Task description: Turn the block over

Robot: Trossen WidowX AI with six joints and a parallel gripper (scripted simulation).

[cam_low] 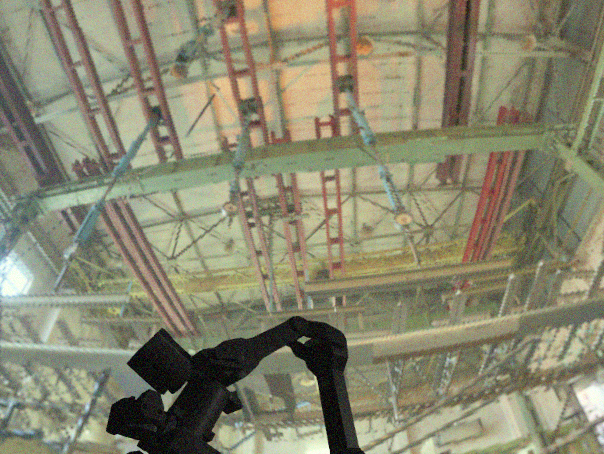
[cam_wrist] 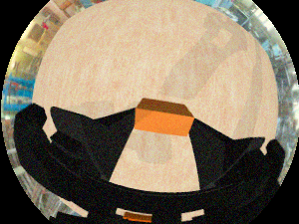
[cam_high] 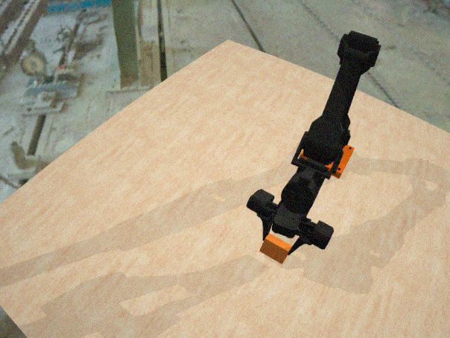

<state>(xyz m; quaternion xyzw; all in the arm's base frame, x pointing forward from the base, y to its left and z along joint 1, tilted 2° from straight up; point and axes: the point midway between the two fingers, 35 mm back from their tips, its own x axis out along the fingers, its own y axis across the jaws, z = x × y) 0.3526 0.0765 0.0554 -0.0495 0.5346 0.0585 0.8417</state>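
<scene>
Block [cam_high: 276, 249] [cam_wrist: 163, 121] clamped in pincer [cam_high: 276, 245] [cam_wrist: 162, 115], fingers partly open.

Your arm [cam_high: 337, 100] [cam_low: 270, 345] is matte black, built of long straight links and chunky rounded joints. At centre right of the top view, you see its bright orange base plate [cam_high: 346, 158], dotted with small dark holes. Your gripper [cam_high: 277, 246] [cam_wrist: 162, 115] has black, tapering fingers [cam_high: 296, 246].

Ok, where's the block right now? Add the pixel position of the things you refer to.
In the top view, the orange block [cam_high: 275, 250] [cam_wrist: 163, 121] is right of centre in the lower half, held between the pincer's [cam_high: 276, 246] [cam_wrist: 163, 121] fingertips.
</scene>
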